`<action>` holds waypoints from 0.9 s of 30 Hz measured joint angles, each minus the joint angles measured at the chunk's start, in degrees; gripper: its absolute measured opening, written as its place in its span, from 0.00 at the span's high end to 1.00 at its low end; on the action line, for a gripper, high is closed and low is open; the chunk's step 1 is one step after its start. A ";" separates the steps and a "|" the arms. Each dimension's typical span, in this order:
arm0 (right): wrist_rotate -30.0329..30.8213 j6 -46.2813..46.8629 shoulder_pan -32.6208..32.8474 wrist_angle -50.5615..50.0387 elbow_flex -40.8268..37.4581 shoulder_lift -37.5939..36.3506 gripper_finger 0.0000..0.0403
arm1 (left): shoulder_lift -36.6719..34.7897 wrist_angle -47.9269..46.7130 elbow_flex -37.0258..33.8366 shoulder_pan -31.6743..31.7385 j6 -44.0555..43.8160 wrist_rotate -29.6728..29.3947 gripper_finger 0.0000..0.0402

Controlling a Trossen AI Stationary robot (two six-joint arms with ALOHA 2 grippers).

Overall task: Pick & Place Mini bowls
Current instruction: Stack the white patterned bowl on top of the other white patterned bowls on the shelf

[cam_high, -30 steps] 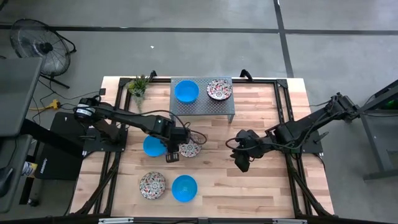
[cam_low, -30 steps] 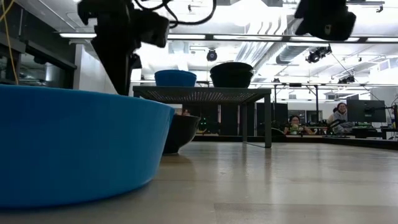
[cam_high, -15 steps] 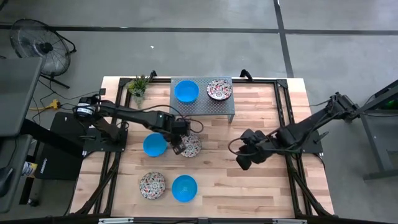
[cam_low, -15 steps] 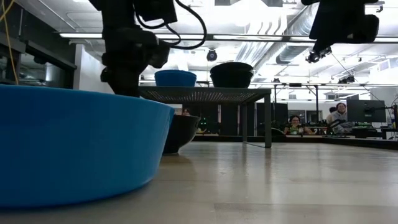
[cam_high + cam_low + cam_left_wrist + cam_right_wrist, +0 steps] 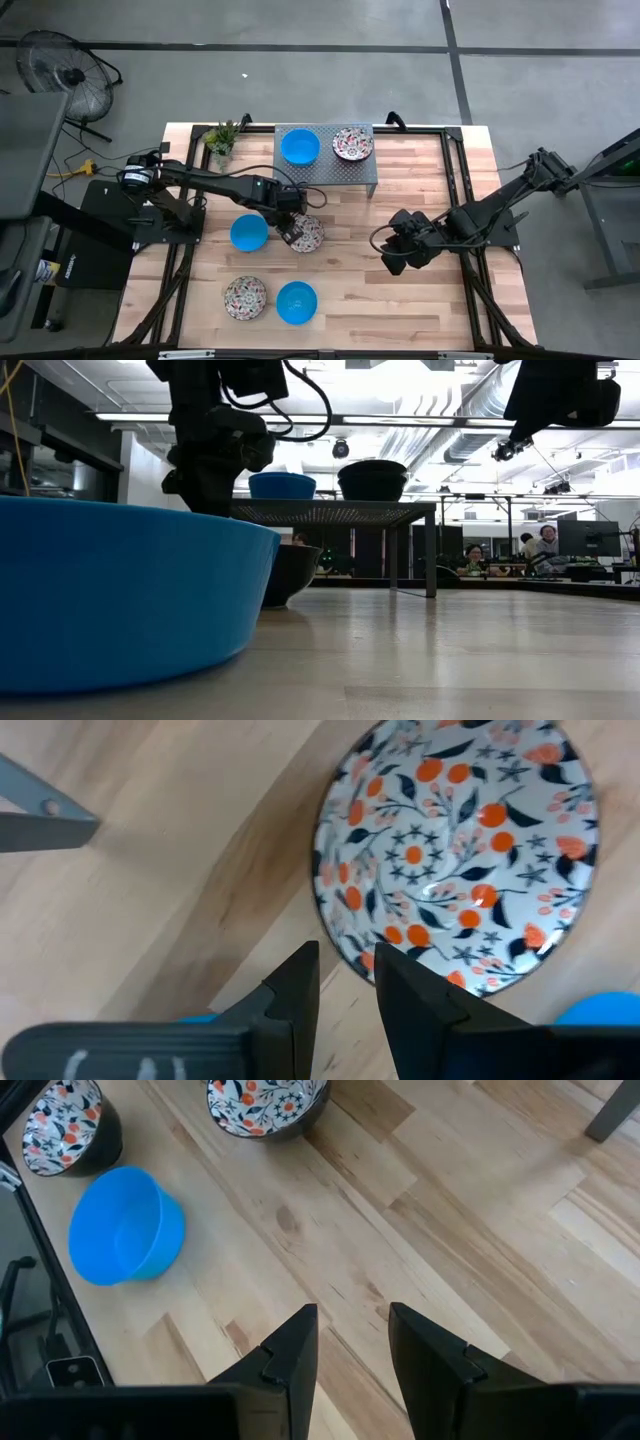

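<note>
My left gripper (image 5: 292, 228) (image 5: 347, 952) stands over the left rim of a floral mini bowl (image 5: 306, 236) (image 5: 455, 850) at mid-table, part open. A blue bowl (image 5: 248, 232) sits just left of it. Another floral bowl (image 5: 245, 297) and a blue one (image 5: 296, 302) rest near the near edge. On the grey shelf (image 5: 325, 172) stand a blue bowl (image 5: 300, 147) and a floral bowl (image 5: 353, 143). My right gripper (image 5: 392, 256) (image 5: 352, 1312) hangs open over bare wood at mid-right. My left gripper is near the floral bowl's rim (image 5: 342, 956) on the side facing the blue bowl. Both fingers are still outside the bowl, coming from above and pointing down. The bowl sits upright on the table.
A small potted plant (image 5: 221, 140) stands at the far left corner. The shelf's legs (image 5: 431, 555) reach the table at the far middle. Bare wood lies between my two grippers and along the right half. People sit in the room behind (image 5: 545, 545).
My left gripper has moved from the gap between the blue and floral bowls toward the far edge and down to just above the floral bowl's rim. My right gripper has drawn back a little toward the table's right edge. The bowls have stayed in place.
</note>
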 joint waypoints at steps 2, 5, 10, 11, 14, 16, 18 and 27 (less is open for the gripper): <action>0.00 0.00 0.00 0.00 0.00 0.00 0.72 | 0.00 -0.24 0.00 -0.01 -0.26 -0.49 0.76; 0.01 0.00 0.00 0.02 0.00 0.00 0.72 | 0.00 -0.28 0.00 -0.12 -0.98 -0.59 0.76; 0.00 0.00 0.00 0.04 0.00 0.00 0.72 | 0.00 -0.15 0.00 -0.13 -1.47 -0.65 0.76; 0.00 0.00 0.00 0.07 0.00 0.00 0.72 | 0.00 -0.15 0.00 -0.13 -1.51 -0.77 0.76; 0.00 0.00 0.00 0.08 0.00 0.00 0.72 | 0.00 -0.16 0.00 -0.25 -1.63 -0.76 0.76; 0.00 0.00 0.00 0.09 0.00 0.00 0.72 | 0.00 -0.14 0.00 -1.01 -1.91 -1.10 0.76; 0.00 0.00 0.00 0.09 0.00 0.00 0.72 | 0.00 -0.15 0.00 -2.12 -2.90 -1.87 0.76; 0.01 0.04 0.00 0.11 0.00 0.00 0.72 | 0.02 -0.20 0.00 -4.38 -8.94 -6.36 0.76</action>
